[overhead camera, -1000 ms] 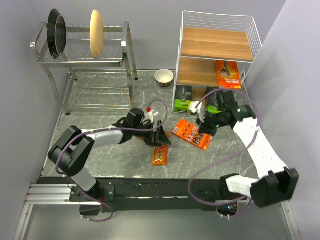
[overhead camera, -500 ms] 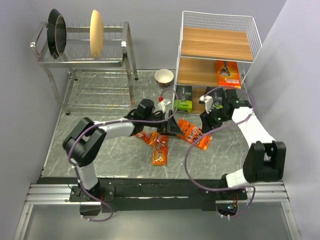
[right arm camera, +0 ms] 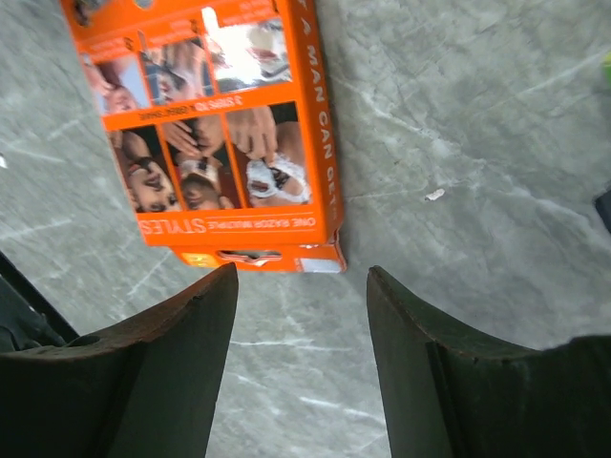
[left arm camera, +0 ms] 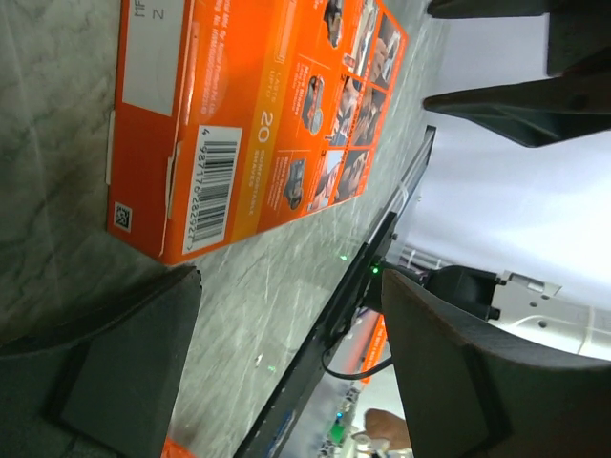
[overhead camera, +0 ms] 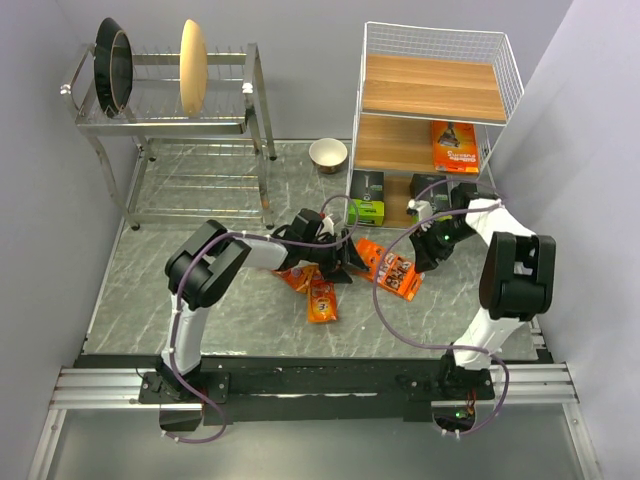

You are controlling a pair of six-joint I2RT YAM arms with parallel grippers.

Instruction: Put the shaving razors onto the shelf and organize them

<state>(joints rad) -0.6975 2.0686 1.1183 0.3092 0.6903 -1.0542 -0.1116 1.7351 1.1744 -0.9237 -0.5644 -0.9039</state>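
Shaving razors partly on the shelf (overhead camera: 435, 100), partly on the table (overhead camera: 200, 300); both pairs of jaws spread.

One flat orange box (overhead camera: 455, 147) is on the middle board of the shelf, at the right side. A dark grey box (overhead camera: 367, 192) with a lime-green end is on the bottom board at the left, and a second dark box (overhead camera: 425, 186) is beside it, partly hidden by the right arm. The other orange box (overhead camera: 395, 268) lies flat on the table in front of the shelf, between the two grippers. The left gripper (left arm camera: 291, 286) has its jaws apart and holds nothing; this box lies just ahead of it. The right gripper (right arm camera: 301, 286) also has its jaws apart, with only table between them, and the short end of the box is just in front. Two narrow orange blister packs lie on the table near the left gripper: one (overhead camera: 322, 298) in plain view, the other (overhead camera: 297, 277) partly under the left arm.
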